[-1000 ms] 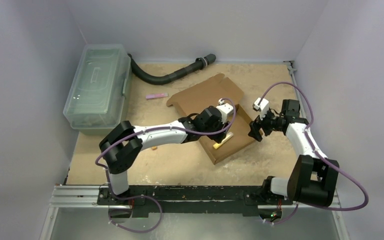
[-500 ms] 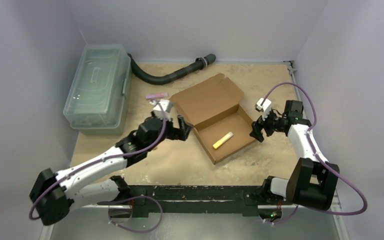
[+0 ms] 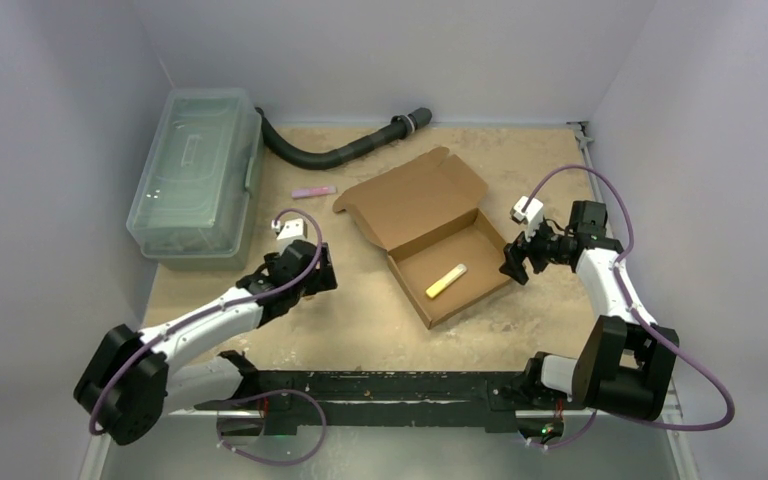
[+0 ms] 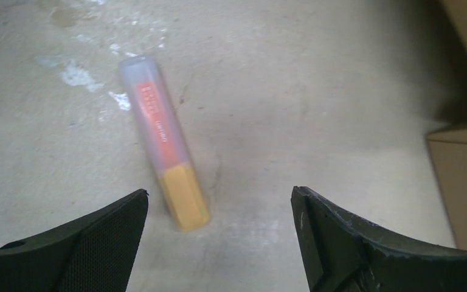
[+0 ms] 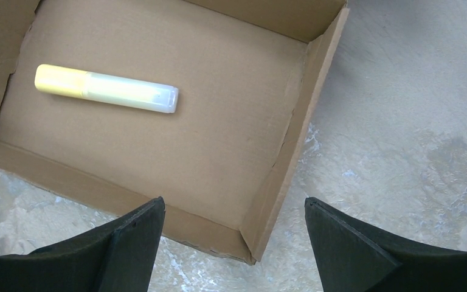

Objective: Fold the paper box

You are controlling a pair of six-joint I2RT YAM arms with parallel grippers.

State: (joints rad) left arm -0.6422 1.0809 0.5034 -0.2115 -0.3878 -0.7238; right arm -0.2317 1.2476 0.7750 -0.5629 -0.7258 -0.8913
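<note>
The paper box (image 3: 438, 240) lies open in the middle of the table, its lid flap (image 3: 412, 192) flat behind the tray. A yellow highlighter (image 3: 446, 281) rests on the tray floor, also seen in the right wrist view (image 5: 106, 88). My right gripper (image 3: 512, 264) hangs open just outside the box's right corner (image 5: 278, 182), jaws wide apart (image 5: 234, 200) with nothing between them. Left of the box, my left gripper (image 3: 313, 283) is open and low over the table. An orange highlighter (image 4: 164, 143) lies just ahead of its fingertips (image 4: 219, 191).
A clear plastic lidded bin (image 3: 195, 175) stands at the far left. Along the back edge curves a black hose (image 3: 340, 150). A pink highlighter (image 3: 314, 191) lies between the bin and the lid flap. Enclosure walls rise on three sides.
My left arm has pulled back from over the box to the table on its left, opening its jaws. The yellow highlighter stays in the tray. The right arm has hardly moved.
</note>
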